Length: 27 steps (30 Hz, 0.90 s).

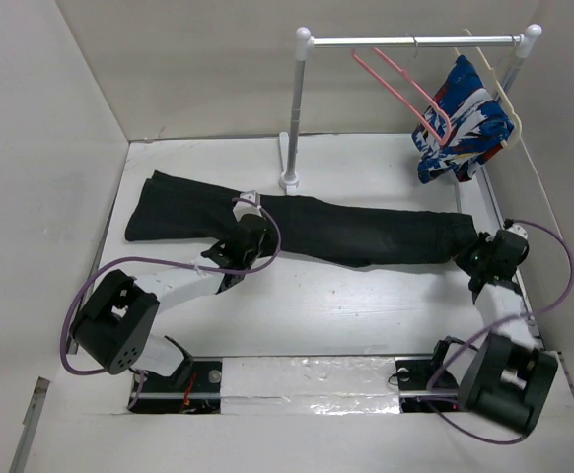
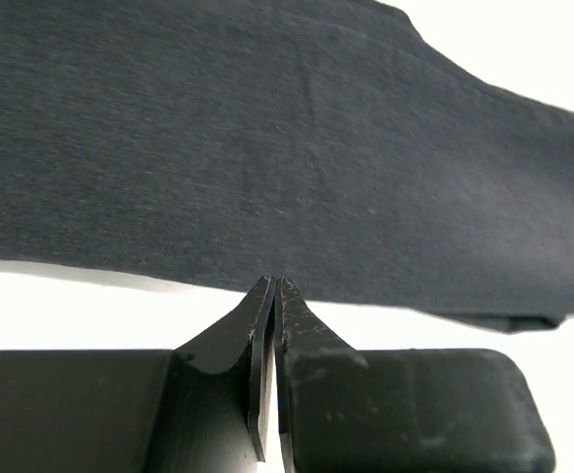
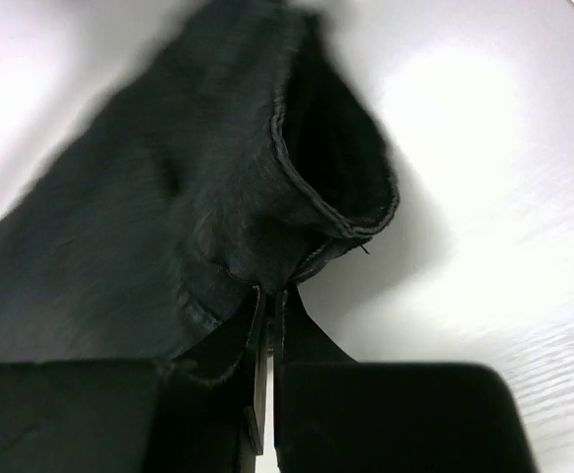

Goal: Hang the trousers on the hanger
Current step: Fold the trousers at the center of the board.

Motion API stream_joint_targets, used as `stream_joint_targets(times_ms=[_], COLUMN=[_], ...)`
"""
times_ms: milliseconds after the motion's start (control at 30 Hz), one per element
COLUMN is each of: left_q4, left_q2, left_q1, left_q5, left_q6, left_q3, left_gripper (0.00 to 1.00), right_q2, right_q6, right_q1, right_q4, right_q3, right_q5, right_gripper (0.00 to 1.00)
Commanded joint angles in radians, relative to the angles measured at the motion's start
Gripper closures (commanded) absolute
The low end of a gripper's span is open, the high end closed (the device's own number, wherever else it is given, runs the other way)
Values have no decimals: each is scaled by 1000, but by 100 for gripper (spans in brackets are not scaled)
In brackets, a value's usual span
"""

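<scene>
Left gripper [image 2: 272, 288], a black two-finger claw, is clenched tight with its tips meeting at the near edge of the long black denim-like trousers [image 1: 366, 232], roughly a third of the way along from their left end. Whether any fabric is caught between the fingers cannot be told from the wrist view. The placement looks meant to take hold of the garment partway along, so it can be raised without sagging.

Spread lengthwise across the white tabletop [image 1: 366, 305], the trousers lie flat from far left to near right, the left end wider and fanned out, the body narrowing toward the right. The cloth is matte charcoal-black and fairly smooth.

At the right end, the right gripper [image 3: 267, 296] is closed on the edge of the cloth beside a stitched hem. That end stands slightly raised and gaping open, showing a dark hollow inside. A hold at this end probably serves to lift and steer the garment.

Farther back on the right, well apart from the trousers, the thin pink plastic hanger [image 1: 410, 84] hangs empty on a silver metal rail [image 1: 415, 41], just beside a blue, white and red patterned garment [image 1: 460, 118].
</scene>
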Motion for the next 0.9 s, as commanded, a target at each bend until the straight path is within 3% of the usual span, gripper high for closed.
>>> stream_joint_targets(times_ms=[0,200,367,500,733,867], left_q4=[17,23,67,70,63,59], left_q2=[-18,-44,3,34,106,186], left_q1=[4,4,-16,-77,-277,-324], left_q5=[-104,-129,-72,-100,-149,-179], left_q6=[5,18,4,-19,-77,-131], left_q3=[20,-2,-20,-22,11,34], left_gripper=[100,100,100,100,100,100], right_q2=[-254,-660,-625,-623,-686,-732], right_q6=[-69,24,-24,-78,-101,-127], right_q1=[151,412,614,688,713,713], right_q4=[-53,-248,-423,-532,-621,-664], right_q3=[-31,-25,238,446,539,607], right_q5=[22,72,149,278,312,344], right_gripper=[100,100,100,100,100,100])
